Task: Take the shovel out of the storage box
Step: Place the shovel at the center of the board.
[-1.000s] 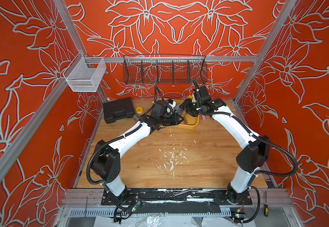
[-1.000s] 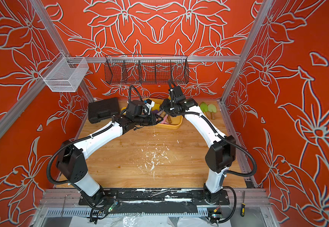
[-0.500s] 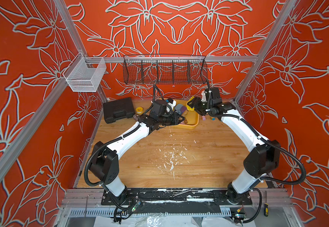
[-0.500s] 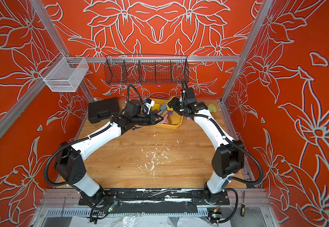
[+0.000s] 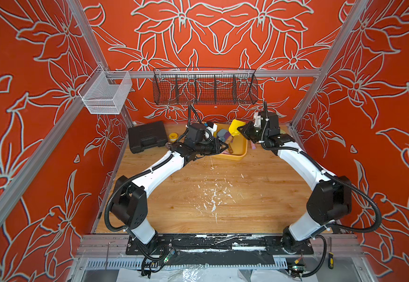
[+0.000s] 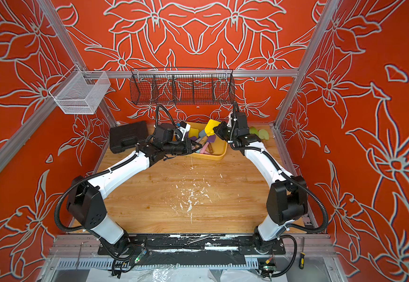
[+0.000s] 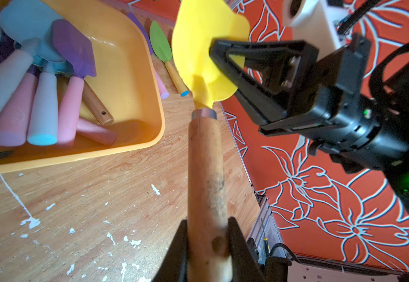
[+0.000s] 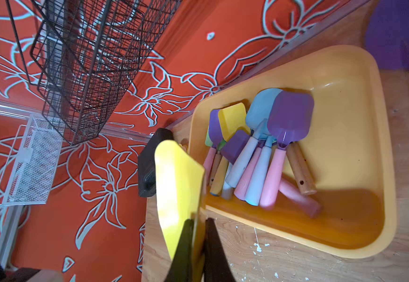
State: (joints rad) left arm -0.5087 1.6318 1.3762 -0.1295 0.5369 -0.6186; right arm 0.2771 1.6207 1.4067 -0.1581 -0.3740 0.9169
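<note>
— Where do we watch from?
— High in front, looking down on the whole table [image 5: 247, 195] [image 6: 223, 195] in both top views.
— And our wrists?
— Close up; both catch the tub [image 7: 125, 73] [image 8: 345, 122] and shovel [image 7: 206, 171] [image 8: 176, 183].

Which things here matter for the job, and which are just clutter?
Job: yellow shovel, held by left gripper at the handle and right gripper at the blade; storage box.
Lying about: black tool case, black wire basket, green shovels on the table.

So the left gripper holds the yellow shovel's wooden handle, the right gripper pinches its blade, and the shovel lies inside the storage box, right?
Only the end is wrong: the left wrist view shows the yellow shovel held in the air outside the storage box. The left gripper and right gripper hold it as you said.
</note>
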